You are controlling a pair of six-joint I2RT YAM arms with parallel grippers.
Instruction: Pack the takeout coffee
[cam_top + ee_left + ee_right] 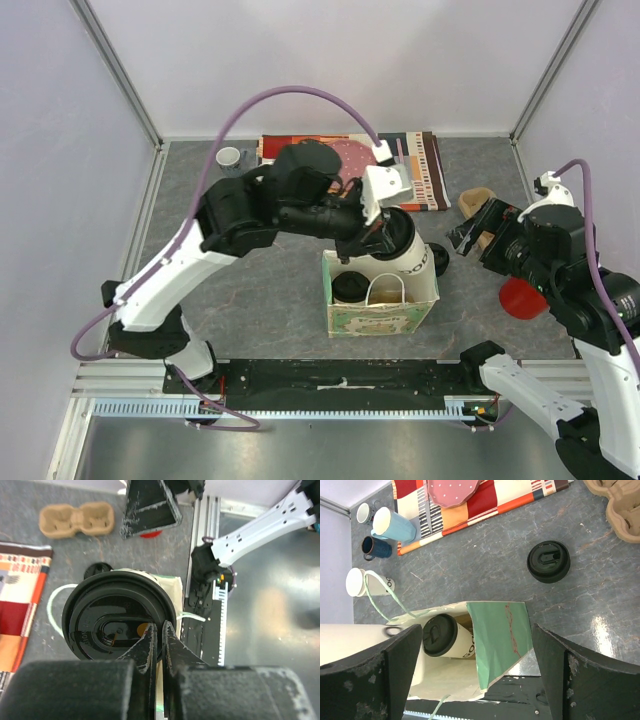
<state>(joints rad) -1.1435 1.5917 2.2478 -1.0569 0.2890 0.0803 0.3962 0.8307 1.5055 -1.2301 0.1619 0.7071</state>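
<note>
A green-and-cream paper bag (pixel 385 318) stands open near the front middle. One cream cup with a black lid (pixel 350 288) leans inside it, also in the right wrist view (pixel 440 635). My left gripper (pixel 375 238) is shut on the rim of a second lidded cup (pixel 408 255), held tilted over the bag's right side. In the left wrist view the fingers (pixel 150 642) pinch that lid's (pixel 115 625) edge. A loose black lid (pixel 438 262) lies right of the bag. My right gripper (pixel 462 235) is open and empty, right of the bag (pixel 500 640). An unlidded cream cup (pixel 365 582) shows beside the mugs.
A striped cloth (pixel 420 175) with a pink dotted plate (pixel 345 155) lies at the back. A cardboard cup carrier (pixel 478 200) sits back right. A red round object (pixel 520 297) lies under the right arm. Light blue (pixel 395 525), navy (pixel 372 547) and white (pixel 229 157) mugs stand back left.
</note>
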